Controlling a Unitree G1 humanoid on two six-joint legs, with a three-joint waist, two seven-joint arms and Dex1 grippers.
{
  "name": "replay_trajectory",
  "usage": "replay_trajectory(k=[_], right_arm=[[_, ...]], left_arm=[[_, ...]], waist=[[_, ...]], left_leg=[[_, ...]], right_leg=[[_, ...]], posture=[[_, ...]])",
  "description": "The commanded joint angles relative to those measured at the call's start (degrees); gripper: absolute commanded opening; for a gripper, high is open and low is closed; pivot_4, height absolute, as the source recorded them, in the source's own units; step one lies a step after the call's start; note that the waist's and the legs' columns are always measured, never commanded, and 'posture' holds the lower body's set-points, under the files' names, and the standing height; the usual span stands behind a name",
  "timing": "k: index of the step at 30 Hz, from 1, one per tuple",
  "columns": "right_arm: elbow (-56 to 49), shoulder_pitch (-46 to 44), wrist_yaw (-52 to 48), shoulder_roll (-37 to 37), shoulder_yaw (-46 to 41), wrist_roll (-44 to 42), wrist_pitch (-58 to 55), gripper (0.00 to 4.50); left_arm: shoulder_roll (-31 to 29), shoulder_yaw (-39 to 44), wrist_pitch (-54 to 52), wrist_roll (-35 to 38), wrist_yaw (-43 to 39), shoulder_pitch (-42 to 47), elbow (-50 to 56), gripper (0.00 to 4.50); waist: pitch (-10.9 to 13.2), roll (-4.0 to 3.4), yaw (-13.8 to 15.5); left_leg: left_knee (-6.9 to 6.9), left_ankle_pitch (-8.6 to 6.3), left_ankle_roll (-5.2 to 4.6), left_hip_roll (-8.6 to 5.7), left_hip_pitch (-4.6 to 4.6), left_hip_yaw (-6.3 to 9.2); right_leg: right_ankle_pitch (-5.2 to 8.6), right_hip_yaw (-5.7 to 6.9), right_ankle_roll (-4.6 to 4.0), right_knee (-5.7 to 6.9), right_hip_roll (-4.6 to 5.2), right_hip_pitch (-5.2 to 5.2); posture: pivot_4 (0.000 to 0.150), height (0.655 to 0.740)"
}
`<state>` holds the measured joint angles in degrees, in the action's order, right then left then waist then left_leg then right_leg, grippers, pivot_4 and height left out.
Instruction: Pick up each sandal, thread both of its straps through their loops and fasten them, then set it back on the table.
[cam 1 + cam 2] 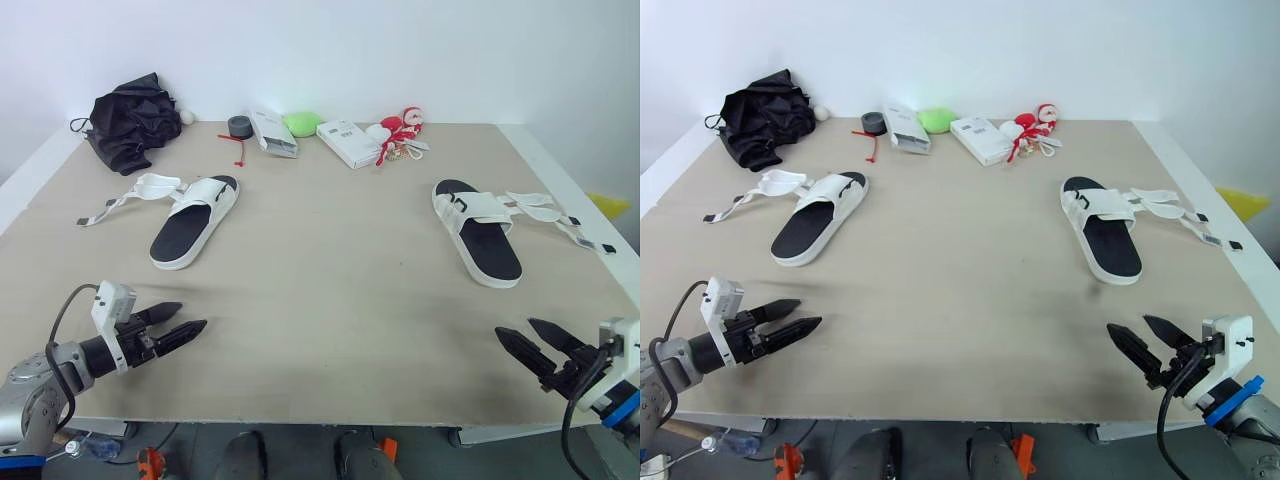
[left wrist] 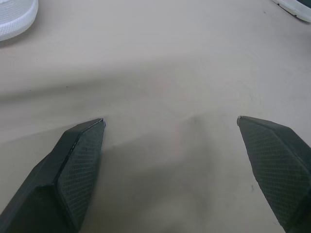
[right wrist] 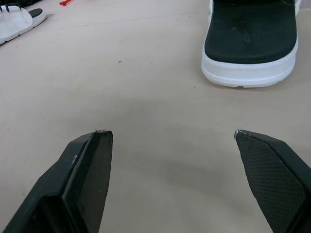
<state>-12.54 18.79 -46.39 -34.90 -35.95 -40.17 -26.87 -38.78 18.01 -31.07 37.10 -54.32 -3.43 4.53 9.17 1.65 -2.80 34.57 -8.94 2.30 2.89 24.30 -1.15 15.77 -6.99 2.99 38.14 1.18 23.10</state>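
Two white sandals with black footbeds lie flat on the tan table point(image 1: 330, 290). The left sandal point(image 1: 193, 222) is at the mid left, its straps point(image 1: 135, 192) undone and spread out to its left. The right sandal point(image 1: 477, 233) is at the mid right, its loose straps point(image 1: 555, 217) trailing toward the table's right edge. My left gripper point(image 1: 190, 319) is open above the near left of the table, well short of the left sandal. My right gripper point(image 1: 518, 336) is open at the near right; the right sandal's heel point(image 3: 250, 46) lies ahead of it.
Along the far edge sit a crumpled black cloth point(image 1: 130, 122), a grey tape roll point(image 1: 239, 126), a white box point(image 1: 272, 133), a green object point(image 1: 301, 123), another white box point(image 1: 347, 143) and a red-and-white toy point(image 1: 398, 130). A yellow item point(image 1: 608, 204) lies beyond the right edge.
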Motion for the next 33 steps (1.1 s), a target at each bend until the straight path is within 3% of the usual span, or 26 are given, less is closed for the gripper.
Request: replay_trajectory(k=[1, 23, 29, 33], right_arm=[[-0.5, -0.4, -0.5, -1.1, -0.3, -0.1, 0.7, 4.34], [0.1, -1.8, 0.2, -0.1, 0.5, -0.3, 1.6, 4.34], [-1.0, -5.5, 3.3, -0.3, -0.1, -1.7, 0.5, 4.34], [-1.9, -10.9, 7.6, -0.3, 2.0, -1.4, -0.9, 4.34]], left_arm=[[0.3, -0.3, -0.4, 0.1, -0.1, 0.5, -0.9, 4.5], [0.4, -1.0, -0.9, 1.0, -2.1, 3.1, 0.5, 4.5], [5.1, 0.5, 0.1, 3.1, 2.3, 12.0, -1.2, 4.5], [8.0, -0.6, -0.4, 7.4, -0.8, 20.1, -1.7, 4.5]], waist=[[0.0, 0.0, 0.0], [0.0, 0.08, 0.0], [0.1, 0.3, 0.1], [0.1, 0.33, 0.1]], left_leg=[[0.0, 0.0, 0.0, 0.0, 0.0, 0.0], [-0.01, 0.0, 0.0, -0.01, 0.07, 0.01], [0.06, 0.03, -0.02, -0.02, 0.17, 0.09], [0.14, 0.04, -0.03, -0.02, 0.24, 0.14]], right_leg=[[0.0, 0.0, 0.0, 0.0, 0.0, 0.0], [0.02, 0.02, 0.03, 0.0, 0.0, -0.08], [-0.08, 0.05, 0.1, 0.0, -0.05, -0.08], [-0.18, 0.05, 0.26, 0.0, -0.11, -0.1]], posture=[[0.15, 0.738], [0.15, 0.738], [0.15, 0.738], [0.15, 0.738]])
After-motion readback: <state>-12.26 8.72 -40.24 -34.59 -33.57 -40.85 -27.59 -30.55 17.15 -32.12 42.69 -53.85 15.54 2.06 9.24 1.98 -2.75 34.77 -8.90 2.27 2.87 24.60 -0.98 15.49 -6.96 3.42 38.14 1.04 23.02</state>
